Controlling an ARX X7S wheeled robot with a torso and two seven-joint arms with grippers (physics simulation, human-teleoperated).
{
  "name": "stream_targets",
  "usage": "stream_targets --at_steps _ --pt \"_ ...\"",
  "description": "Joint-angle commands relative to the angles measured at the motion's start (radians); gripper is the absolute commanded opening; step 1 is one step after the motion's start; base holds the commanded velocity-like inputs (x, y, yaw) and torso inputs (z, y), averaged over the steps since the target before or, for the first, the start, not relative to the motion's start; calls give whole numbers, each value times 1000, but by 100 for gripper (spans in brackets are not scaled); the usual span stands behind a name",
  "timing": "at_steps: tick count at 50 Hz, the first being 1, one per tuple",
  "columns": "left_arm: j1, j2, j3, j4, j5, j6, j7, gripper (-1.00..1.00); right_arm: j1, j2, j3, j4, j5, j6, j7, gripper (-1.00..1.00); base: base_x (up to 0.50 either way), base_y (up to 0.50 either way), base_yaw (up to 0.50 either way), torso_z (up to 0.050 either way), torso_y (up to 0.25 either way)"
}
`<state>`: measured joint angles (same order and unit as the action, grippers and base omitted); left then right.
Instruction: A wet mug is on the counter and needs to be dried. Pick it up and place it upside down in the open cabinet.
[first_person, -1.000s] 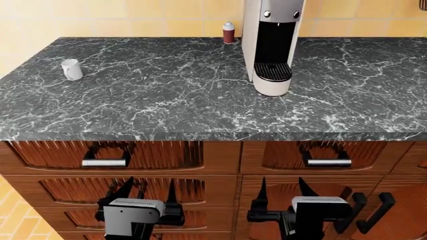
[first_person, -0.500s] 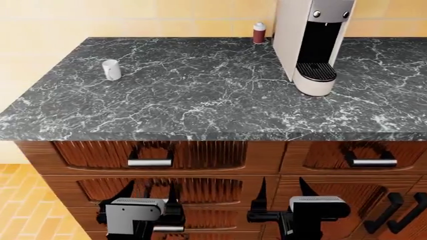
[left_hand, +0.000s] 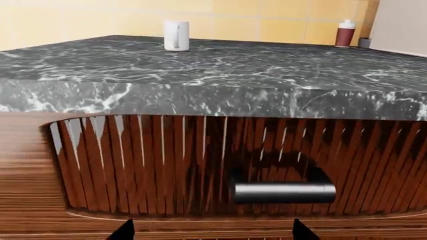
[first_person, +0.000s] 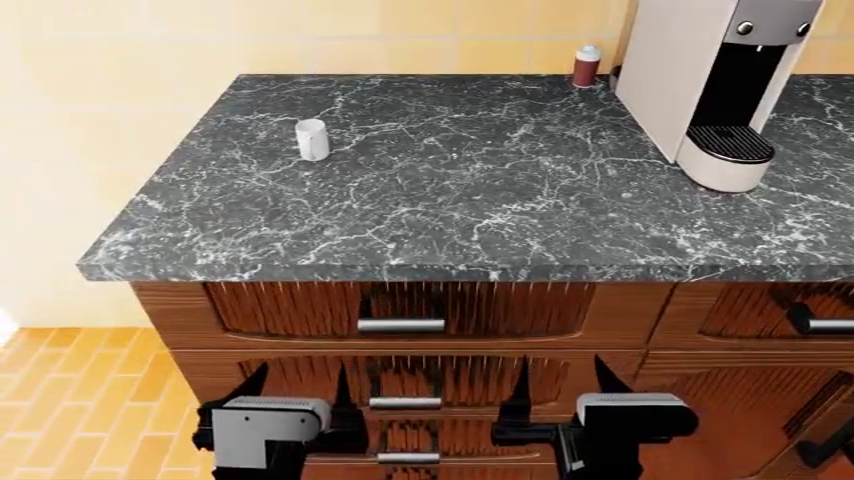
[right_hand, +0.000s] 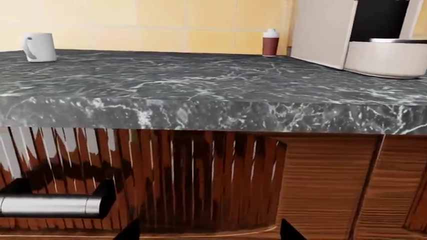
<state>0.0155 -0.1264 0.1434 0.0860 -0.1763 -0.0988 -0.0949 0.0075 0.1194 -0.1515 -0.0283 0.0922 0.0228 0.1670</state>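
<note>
On the counter (first_person: 441, 190), the mug (first_person: 311, 139) stands upright, mouth up.

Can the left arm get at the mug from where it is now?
Probably not yet. The left gripper hangs below the counter edge, facing the drawers, while the mug stands far back on top. Nothing blocks it once raised.
</note>
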Motion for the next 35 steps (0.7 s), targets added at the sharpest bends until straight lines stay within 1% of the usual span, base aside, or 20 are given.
stream_targets --at_steps 1,2,4,5,6,7,8,9,10,12,14,17,19,21,22,23,25,27,30,35 --pt "-13 -15 1 53 -9 -42 -29 100 -6 25 11 -107 24 57 22 100 0 0 0 0 0" --pt "-20 -29 -5 105 -18 -77 -31 100 -10 41 15 -220 13 132 39 100 0 0 0 0 0" --pt "-57 -69 -24 253 -37 -169 -39 100 17 88 23 -508 -7 349 61 100 0 0 0 0 0" --pt "-101 -99 -45 356 -75 -261 -39 100 82 121 25 -658 -4 499 54 100 0 0 0 0 0" --pt "-172 -128 -73 443 -121 -368 -45 100 199 145 44 -803 32 649 36 100 0 0 0 0 0" --pt "-261 -149 -102 495 -160 -464 -56 100 342 159 70 -877 73 799 16 100 0 0 0 0 0" --pt "-377 -164 -127 508 -200 -564 -66 100 492 165 103 -888 120 949 -17 100 0 0 0 0 0" --pt "-526 -174 -138 470 -230 -664 -73 100 642 168 138 -825 167 1099 -65 100 0 0 0 0 0" --pt "-646 -177 -137 409 -242 -727 -76 100 767 173 154 -745 194 1226 -103 100 0 0 0 0 0" --pt "-914 -168 -98 158 -217 -791 -65 100 957 186 154 -465 216 1217 -181 100 0 0 0 0 0" --pt "-1116 -156 -53 -103 -185 -786 -27 100 1085 209 98 -191 194 1149 -235 100 0 0 0 0 0" --pt "-1360 -130 56 -542 -74 -595 45 100 1233 228 -20 157 124 996 -296 100 0 0 0 0 0" --pt "-1510 -85 105 -842 -6 -391 70 100 1310 217 -57 343 107 932 -334 100 0 0 0 0 0" --pt "-1653 -35 132 -1142 32 -152 114 100 1355 203 -83 482 103 874 -379 100 0 0 0 0 0" --pt "-1655 -34 121 -1292 35 -152 107 100 1371 195 -90 554 95 829 -383 100 0 0 0 0 0" --pt "-1647 -35 110 -1394 42 -173 101 100 1391 185 -85 629 93 793 -386 100 0 0 0 0 0" --pt "-1636 -36 87 -1395 60 -205 98 100 1423 172 -87 729 90 748 -397 100 0 0 0 0 0" --pt "-1630 -36 69 -1395 80 -236 106 100 1439 166 -101 773 94 754 -429 100 0 0 0 0 0" --pt "-1633 -36 46 -1395 105 -284 121 100 1453 157 -113 822 99 785 -454 100 0 0 0 0 0" --pt "-1647 -31 54 -1395 148 -329 174 100 1466 146 -167 848 90 877 -500 100 0 0 0 0 0"
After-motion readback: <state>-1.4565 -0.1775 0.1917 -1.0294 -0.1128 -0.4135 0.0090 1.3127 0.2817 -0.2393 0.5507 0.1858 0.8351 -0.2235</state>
